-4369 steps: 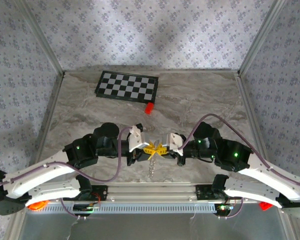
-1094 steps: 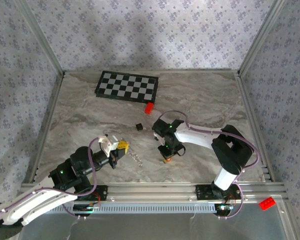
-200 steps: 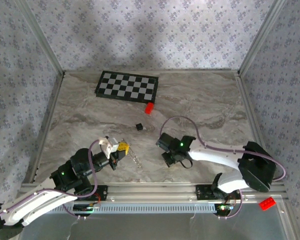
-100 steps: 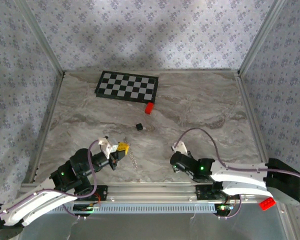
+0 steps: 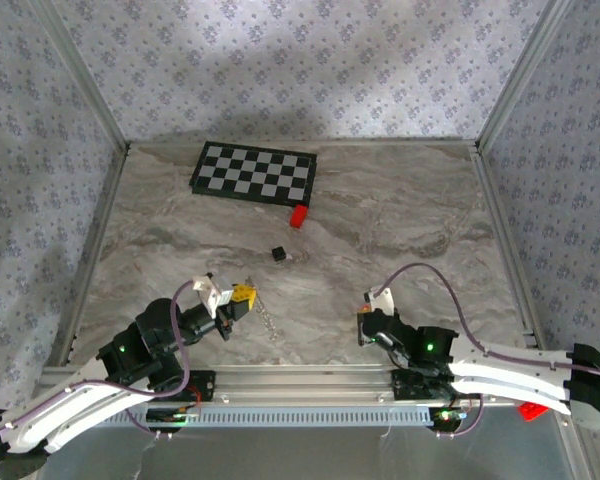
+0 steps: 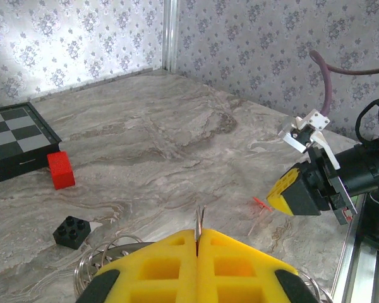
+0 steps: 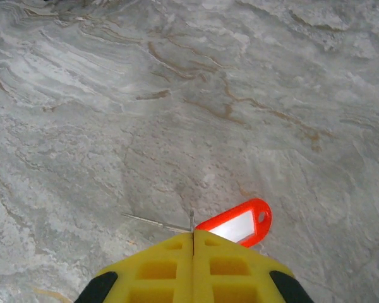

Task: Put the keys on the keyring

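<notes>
The grey marble table [image 5: 410,210] has flowery walls around it. Nearer than the black cube [image 5: 277,254] and to its left, the left gripper [image 5: 242,294] is clenched on the keyring [image 5: 268,316]. Nearer and to the cube's right, the right gripper [image 7: 192,238] is clenched too but holds nothing; the keys [image 7: 237,225] lie slanting on the table past its tips. The ring lies off to that gripper's left.

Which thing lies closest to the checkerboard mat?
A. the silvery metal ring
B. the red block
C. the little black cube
B: the red block lies just beside the near right corner of the checkerboard mat, while the black cube lies clearly farther from it.
</notes>
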Motion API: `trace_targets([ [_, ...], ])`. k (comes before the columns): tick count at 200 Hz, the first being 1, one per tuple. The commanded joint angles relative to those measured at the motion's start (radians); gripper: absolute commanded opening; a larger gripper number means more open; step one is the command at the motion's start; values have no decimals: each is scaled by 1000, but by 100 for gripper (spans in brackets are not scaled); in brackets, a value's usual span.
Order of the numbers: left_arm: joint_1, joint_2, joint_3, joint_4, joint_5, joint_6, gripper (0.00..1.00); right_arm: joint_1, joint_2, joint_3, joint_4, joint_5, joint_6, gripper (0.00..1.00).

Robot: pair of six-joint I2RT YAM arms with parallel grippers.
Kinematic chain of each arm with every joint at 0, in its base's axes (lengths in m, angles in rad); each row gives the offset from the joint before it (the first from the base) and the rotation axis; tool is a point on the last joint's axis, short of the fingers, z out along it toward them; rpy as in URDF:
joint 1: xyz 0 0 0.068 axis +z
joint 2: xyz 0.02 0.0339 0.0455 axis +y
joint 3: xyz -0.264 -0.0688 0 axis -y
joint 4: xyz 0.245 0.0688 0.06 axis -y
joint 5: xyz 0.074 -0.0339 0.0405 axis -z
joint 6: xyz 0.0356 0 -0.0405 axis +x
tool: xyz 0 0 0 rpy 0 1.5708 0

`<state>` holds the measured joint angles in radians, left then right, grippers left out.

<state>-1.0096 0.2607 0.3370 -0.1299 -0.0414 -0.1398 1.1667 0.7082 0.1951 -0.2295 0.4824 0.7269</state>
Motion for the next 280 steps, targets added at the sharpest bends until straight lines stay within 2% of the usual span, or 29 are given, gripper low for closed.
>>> trace_targets([
  [1,5,-9,11,56,-7,12,0,-11,7,7,-95,-9,58,3],
  [57,5,-9,11,56,-8,13,0,-45,203,42,-18,-79,49,3],
  [87,5,-8,11,57,-11,17,0,-50,224,45,-3,-91,56,6],
  [118,5,-6,16,62,-11,20,0,-58,188,77,-90,-88,85,26],
  [150,6,-4,17,67,-8,20,0,-58,117,161,-256,-111,109,46],
  [180,7,-5,26,58,-3,17,0,-73,149,342,-492,-193,84,54],
  [198,6,-14,24,60,3,15,0,-144,211,438,-599,-271,51,54],
  [251,5,-41,16,64,28,5,0,-502,359,630,-793,-629,-197,51],
  [280,5,-43,17,67,44,3,0,-588,484,638,-776,-787,-278,49],
])
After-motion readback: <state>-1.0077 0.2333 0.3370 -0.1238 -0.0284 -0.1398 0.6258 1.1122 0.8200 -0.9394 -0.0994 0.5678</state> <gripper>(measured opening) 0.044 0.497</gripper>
